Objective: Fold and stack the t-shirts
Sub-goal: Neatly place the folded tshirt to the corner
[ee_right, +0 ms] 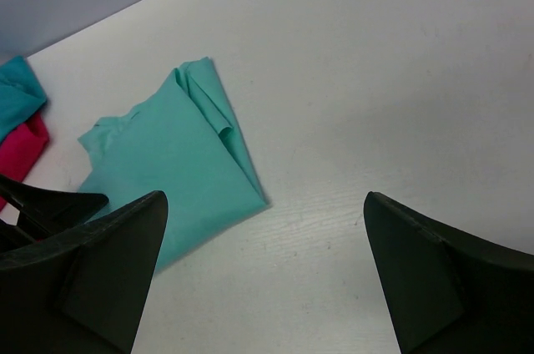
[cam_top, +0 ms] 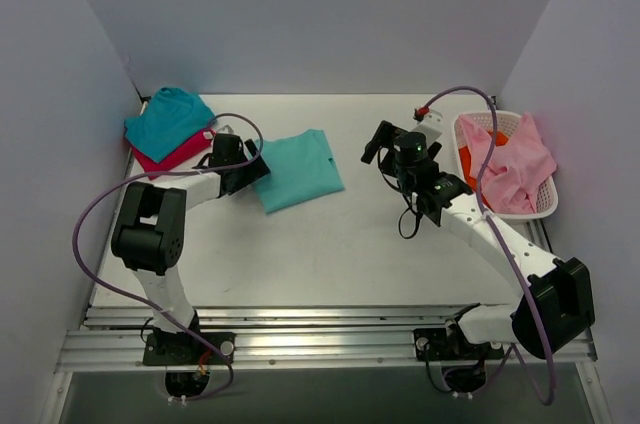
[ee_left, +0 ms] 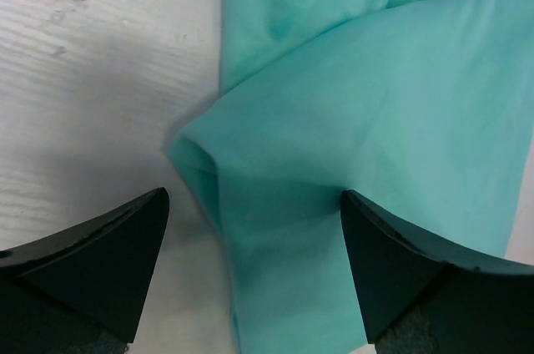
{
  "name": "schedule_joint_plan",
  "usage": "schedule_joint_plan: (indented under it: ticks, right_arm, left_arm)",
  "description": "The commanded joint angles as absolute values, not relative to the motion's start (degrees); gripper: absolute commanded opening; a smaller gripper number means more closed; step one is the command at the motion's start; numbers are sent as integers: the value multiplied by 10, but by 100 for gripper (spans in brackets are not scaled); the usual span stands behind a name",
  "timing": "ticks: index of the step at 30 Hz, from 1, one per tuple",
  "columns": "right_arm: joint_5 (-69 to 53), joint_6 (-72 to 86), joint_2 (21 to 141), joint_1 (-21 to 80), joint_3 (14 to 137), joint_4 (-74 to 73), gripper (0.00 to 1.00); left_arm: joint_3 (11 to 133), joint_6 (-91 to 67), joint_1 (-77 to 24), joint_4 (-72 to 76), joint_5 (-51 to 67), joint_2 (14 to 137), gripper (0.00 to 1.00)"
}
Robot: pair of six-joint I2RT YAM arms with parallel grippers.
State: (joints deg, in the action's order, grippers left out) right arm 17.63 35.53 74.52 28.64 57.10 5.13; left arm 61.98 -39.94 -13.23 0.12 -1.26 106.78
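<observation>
The light mint-green t-shirt (cam_top: 300, 171) lies folded into a rough rectangle on the white surface (cam_top: 330, 244), left of the middle, turned at a slant. One of its folded corners bulges up slightly in the left wrist view.

The left end effector (cam_top: 258, 168) sits at that shirt's left edge with its jaws spread wide. In its own camera one finger is over bare surface and the other is over the green cloth, so the folded corner lies between them. Nothing is gripped. Whether the fingertips touch the cloth I cannot tell.

Behind the left arm, in the back left corner, the darker teal t-shirt (cam_top: 168, 122) rests on top of the magenta-red t-shirt (cam_top: 185, 151). The red one shows as a band along the teal one's near edge. This pile is just beside the mint-green shirt but apart from it.

The right end effector (cam_top: 376, 147) is to the right of the mint-green shirt, over bare surface and clear of the cloth. Its jaws are also wide apart and hold nothing. Its camera looks across the green shirt toward the teal and red pile.

At the right edge stands a white lattice basket (cam_top: 545, 206). A crumpled pink cloth (cam_top: 515, 169) fills it and hangs over its rim, and a bit of orange cloth (cam_top: 466, 159) shows at its left side.
</observation>
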Motion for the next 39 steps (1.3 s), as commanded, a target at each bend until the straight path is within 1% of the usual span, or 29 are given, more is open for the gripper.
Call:
schedule_joint_plan:
  ticks: [1,4,5,7,8,9,10,12,16,21,25,26,28,29,32,34,35,39]
  right_arm:
    - [196,352,738,277,566,53,100]
    - [196,351,738,272,564,54,100]
    - [195,350,737,272,563,54,100]
    - [193,349,731,266,562,54,100]
    - [193,349,730,266,560,55,100]
    - [193,349,726,265,557,56,100]
    - [192,349,724,264,556,57,100]
    - [190,349,717,263,551,58,100]
    - [187,351,704,260,544,59,100]
    - [179,357,691,259,538,62,100]
    - [169,362,674,259,534,64,100]
    - [167,361,670,259,531,66,100]
    - [166,360,664,259,529,65,100]
    - [168,360,662,259,528,65,100]
    - [164,360,656,259,524,68,100]
    - [156,360,656,258,523,71,100]
    - [152,360,657,258,524,71,100]
    - [142,360,662,259,525,70,100]
  left_arm:
    - [630,-421,-147,-10,-11,1109,94]
    - [643,-425,-151,-10,-15,1128,95]
    - [647,-425,-152,-10,-14,1132,100]
    - [653,-425,-153,-10,-12,1144,84]
    - [657,-425,-154,-10,-8,1148,67]
    - [661,-425,-153,11,-7,1157,56]
    - [664,-425,-154,14,-7,1163,37]
    - [680,-425,-153,9,-9,1180,3]
    - [710,-405,-151,1,-5,1195,2]
    - [771,-360,-125,-71,-12,1179,2]
    - [862,-292,-93,-136,-2,1171,2]
    - [910,-280,-83,-169,-2,1176,2]
    - [961,-251,-72,-222,-9,1185,2]
    - [1005,-244,-67,-231,-10,1194,2]
    - [1084,-219,-44,-273,-4,1220,2]
    - [1102,-224,-21,-273,8,1226,2]
    - [1106,-228,-13,-267,37,1230,2]
    - [1186,-236,33,-306,47,1258,2]
